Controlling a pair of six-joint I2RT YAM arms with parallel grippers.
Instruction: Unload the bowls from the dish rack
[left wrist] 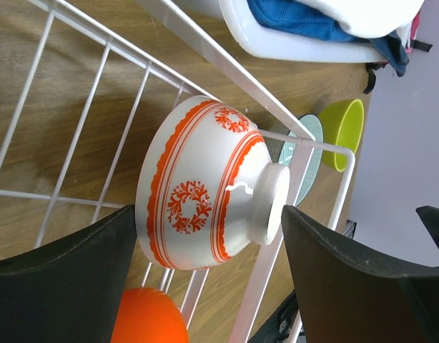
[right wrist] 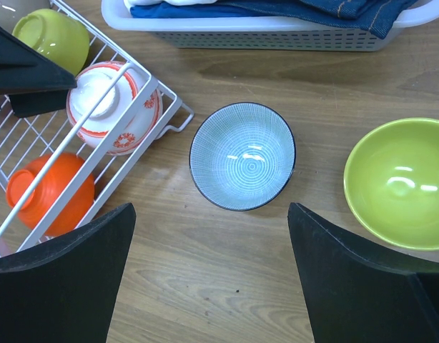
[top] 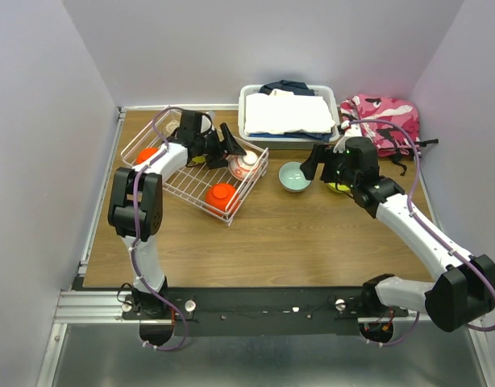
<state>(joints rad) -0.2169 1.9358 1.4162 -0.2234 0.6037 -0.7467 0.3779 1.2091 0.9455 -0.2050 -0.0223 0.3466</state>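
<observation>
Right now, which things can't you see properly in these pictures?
- Top view: the left arm covers part of the dish rack, so the lime bowl beneath shows only in part.
- Top view: the right hand hides most of the lime-yellow bowl on the table.
- Left wrist view: the orange bowl is cut off by the bottom edge.
- The patterned bowl is upside down, so its inside shows nowhere.

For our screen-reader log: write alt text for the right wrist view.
The right fingers hang open above a blue-lined bowl standing upright on the table, with a lime bowl to its right. At left, the rack holds a patterned bowl, an orange bowl and a second lime bowl.
</observation>
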